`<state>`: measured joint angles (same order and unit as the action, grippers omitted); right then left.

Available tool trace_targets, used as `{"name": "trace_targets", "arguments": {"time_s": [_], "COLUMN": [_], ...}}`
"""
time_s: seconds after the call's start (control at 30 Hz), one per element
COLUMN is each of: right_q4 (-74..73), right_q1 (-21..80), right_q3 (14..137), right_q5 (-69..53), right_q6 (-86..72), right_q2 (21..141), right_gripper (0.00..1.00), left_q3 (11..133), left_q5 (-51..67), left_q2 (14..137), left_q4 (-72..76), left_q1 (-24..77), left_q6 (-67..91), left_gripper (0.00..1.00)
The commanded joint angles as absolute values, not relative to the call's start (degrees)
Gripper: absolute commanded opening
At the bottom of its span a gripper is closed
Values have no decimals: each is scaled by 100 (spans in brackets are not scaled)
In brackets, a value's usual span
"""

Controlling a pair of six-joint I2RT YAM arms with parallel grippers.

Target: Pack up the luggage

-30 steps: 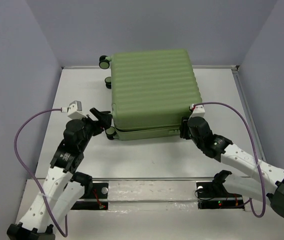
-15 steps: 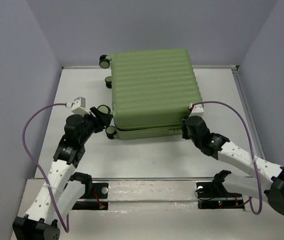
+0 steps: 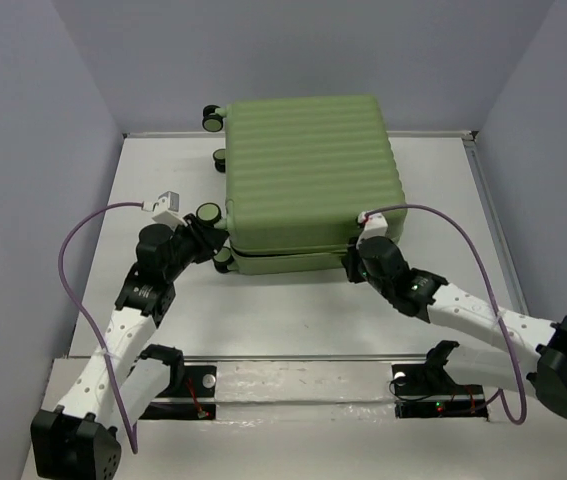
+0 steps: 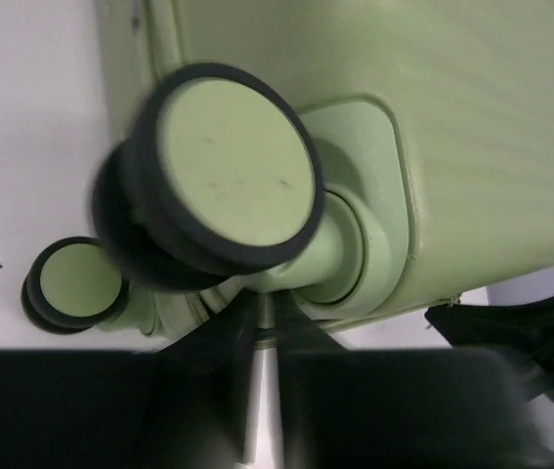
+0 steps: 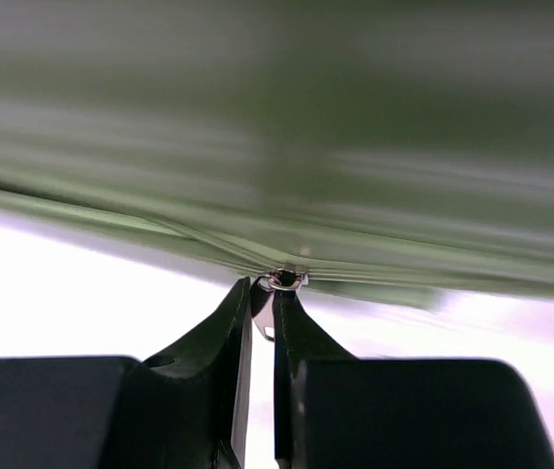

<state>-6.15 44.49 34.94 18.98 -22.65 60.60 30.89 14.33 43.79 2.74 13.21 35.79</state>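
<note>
From above, the closed luggage (image 3: 303, 175) lies just ahead of the left gripper (image 3: 208, 235) and the right gripper (image 3: 355, 262). Left wrist view: jaws nearly together beneath a wheel (image 4: 233, 171); whether they hold anything, I cannot tell. Right wrist view: jaws pinch the zipper pull (image 5: 284, 280); a crooked tug may lose it.

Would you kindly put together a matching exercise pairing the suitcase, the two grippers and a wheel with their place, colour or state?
Things:
1. suitcase
2. left gripper
3. right gripper
4. wheel

Descriptions:
A. black rim, pale green face
B. pinching the zipper pull on the near seam
C. closed, lying flat on the table
D. at the suitcase's near left corner

Pairs: 1-C, 2-D, 3-B, 4-A.
</note>
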Motion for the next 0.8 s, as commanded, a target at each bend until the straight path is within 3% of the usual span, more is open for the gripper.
{"name": "trace_targets", "arguments": {"time_s": [0.0, 0.37, 0.6, 0.77], "right_q4": [940, 2625, 3883, 4771], "right_q1": [5467, 7452, 7453, 7453], "right_q3": [3787, 5957, 6363, 6995], "right_q5": [1019, 1424, 950, 765], "right_q6": [-2294, -2031, -2118, -2135], "right_q2": [6573, 9506, 10361, 11213], "right_gripper": [7, 7, 7, 7], "left_q3": [3190, 3980, 4886, 4931], "left_q5": [2031, 1881, 1714, 2399], "left_q2": [4667, 4369, 4105, 3911], "left_q4": [1204, 1082, -358, -291], "left_q1": [1713, 2399, 2399, 2399], "left_q6": [3779, 3824, 3244, 3682], "left_gripper": [6, 6, 6, 6]}}
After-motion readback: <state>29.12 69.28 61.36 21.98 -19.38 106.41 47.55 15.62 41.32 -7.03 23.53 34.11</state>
